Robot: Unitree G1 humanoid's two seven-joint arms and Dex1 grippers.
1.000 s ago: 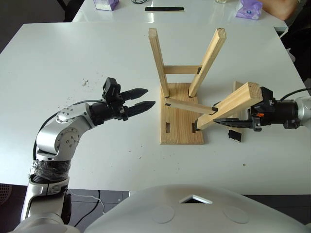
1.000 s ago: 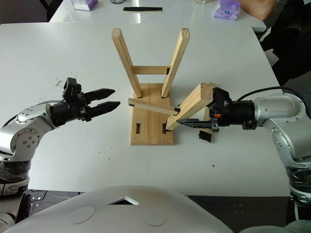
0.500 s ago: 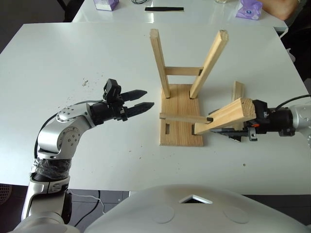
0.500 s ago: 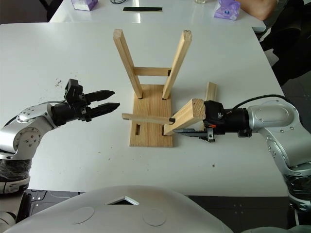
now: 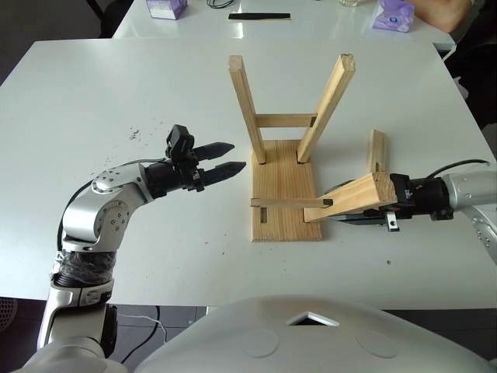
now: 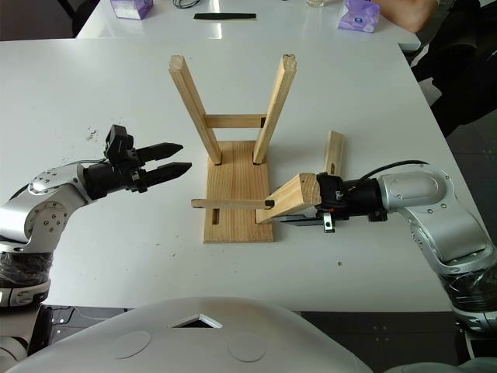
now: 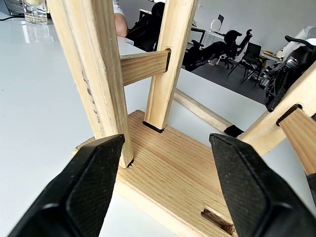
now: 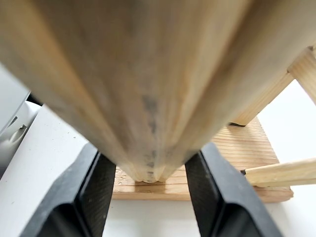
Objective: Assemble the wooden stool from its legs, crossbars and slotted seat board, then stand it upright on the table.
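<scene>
The slotted seat board [image 5: 283,167] lies flat mid-table. Two legs stand in its far slots, joined by a crossbar [image 5: 284,120]. My right gripper [image 5: 359,218] is shut on a third leg [image 5: 353,198], which stands leaning with its lower end at the board's near right slot. A thin crossbar [image 5: 287,203] sticks out from that leg across the board. In the right wrist view this leg [image 8: 148,74] sits between the fingers [image 8: 89,197]. My left gripper [image 5: 229,156] hovers open just left of the board, with nothing in it. A loose leg [image 5: 377,150] lies to the right.
Dark crumbs [image 5: 136,134] dot the table on the left. On the far table are two purple tissue packs [image 5: 392,14] and a black strip [image 5: 258,15]. White table surface stretches around the board.
My right gripper has lowered the held leg, bringing its end down to the board's near right slot. The left arm has kept still. The view shifted slightly.
</scene>
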